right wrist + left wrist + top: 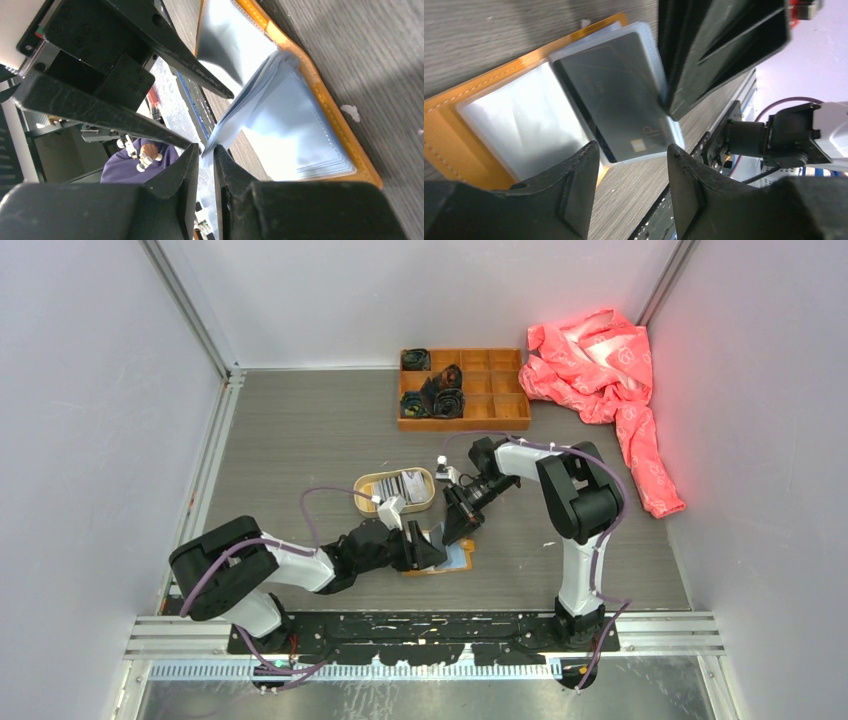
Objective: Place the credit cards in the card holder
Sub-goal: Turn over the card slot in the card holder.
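Low over the table (300,440), the left claw (633,150) has its two fingers spread apart and holds nothing. Just ahead of its tips a dark card (614,95) stands tilted up with a raised plastic page of the open card holder (444,145); whether the card sits inside a page or on top of it cannot be told. Facing the left claw, almost touching it, the right claw (205,150) has its fingers nearly pressed together, pinching the edge of a clear sleeve (250,95) of the card holder and lifting that sleeve off the others. Beyond both claws, near them, more cards (403,485) rest in an oval tray (365,483). Well past that stand an orange box (500,410) with compartments and, to its right, a crumpled pink cloth (600,365).
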Controlling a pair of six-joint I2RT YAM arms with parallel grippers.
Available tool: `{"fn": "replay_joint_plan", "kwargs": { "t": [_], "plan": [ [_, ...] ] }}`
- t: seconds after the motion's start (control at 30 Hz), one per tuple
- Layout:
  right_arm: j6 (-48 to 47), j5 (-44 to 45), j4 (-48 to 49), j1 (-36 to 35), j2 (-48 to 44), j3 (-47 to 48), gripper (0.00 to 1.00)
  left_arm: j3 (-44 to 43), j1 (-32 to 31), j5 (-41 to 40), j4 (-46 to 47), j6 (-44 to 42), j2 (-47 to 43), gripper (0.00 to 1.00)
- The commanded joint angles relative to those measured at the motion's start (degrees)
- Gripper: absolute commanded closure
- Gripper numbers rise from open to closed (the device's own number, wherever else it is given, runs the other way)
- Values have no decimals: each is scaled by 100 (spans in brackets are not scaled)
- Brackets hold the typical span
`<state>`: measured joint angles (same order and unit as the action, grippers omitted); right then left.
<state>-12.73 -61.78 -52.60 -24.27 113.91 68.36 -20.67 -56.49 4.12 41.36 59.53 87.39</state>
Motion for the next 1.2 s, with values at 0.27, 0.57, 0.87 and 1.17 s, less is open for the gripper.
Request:
{"fn": "replay_joint_plan", "kwargs": {
  "t": [0.27, 0.57, 0.87, 1.17],
  "plan": [
    [-11, -554, -119, -17, 98, 195, 80, -64, 35, 225, 657, -325, -96, 37],
    [8, -590, -114, -18, 183, 199, 86, -401, 37, -114, -550, -520, -325, 36],
    [-17, -555, -136, -19, 190, 226, 85, -342, 66, -39, -395, -447, -320, 42],
    [-266, -346, -298, -18, 130, 297, 73, -19, 198, 88, -11, -255, -334, 51]
  ]
}}
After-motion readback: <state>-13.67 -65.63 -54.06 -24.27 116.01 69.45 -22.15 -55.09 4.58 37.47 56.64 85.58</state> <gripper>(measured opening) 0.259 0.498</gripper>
